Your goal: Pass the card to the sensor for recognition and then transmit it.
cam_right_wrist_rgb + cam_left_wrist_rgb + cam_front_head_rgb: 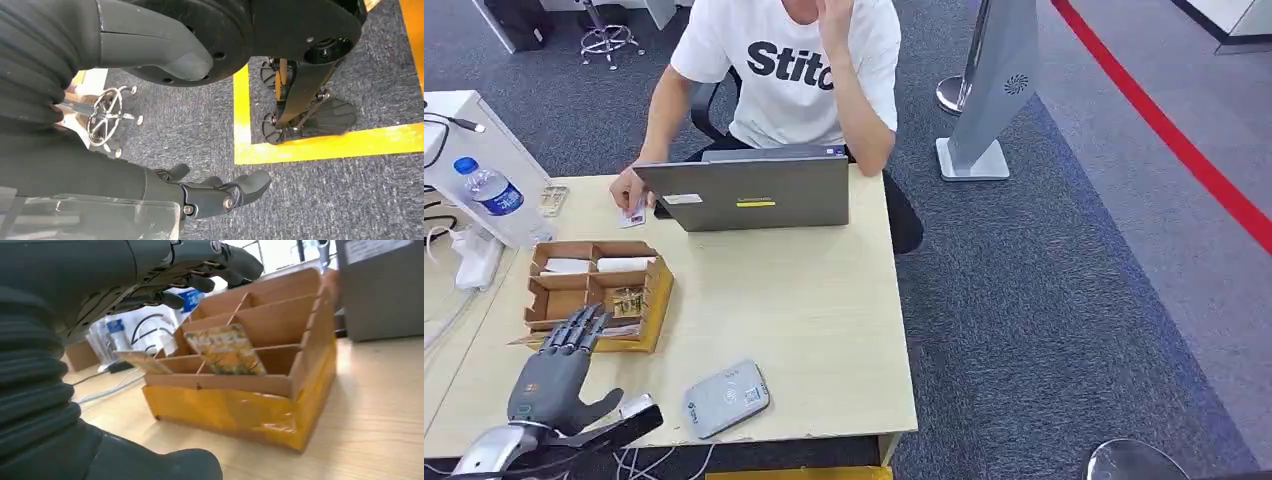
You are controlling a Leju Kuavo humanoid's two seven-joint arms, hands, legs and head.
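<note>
My left hand [559, 370], matte grey with dark jointed fingers [235, 262], hovers with fingers spread and holding nothing above the near edge of the brown corrugated cardboard divider box [659, 300], whose base is wrapped in glossy yellow tape. A glossy yellow printed card [225, 350] stands tilted in a near compartment of that box, and the flat grey rounded sensor pad [727, 398] lies on the pale wood-grain table [824, 330] near its front edge. My right hand [220, 195] hangs over speckled grey carpet [350, 200], fingers loosely curled and empty.
</note>
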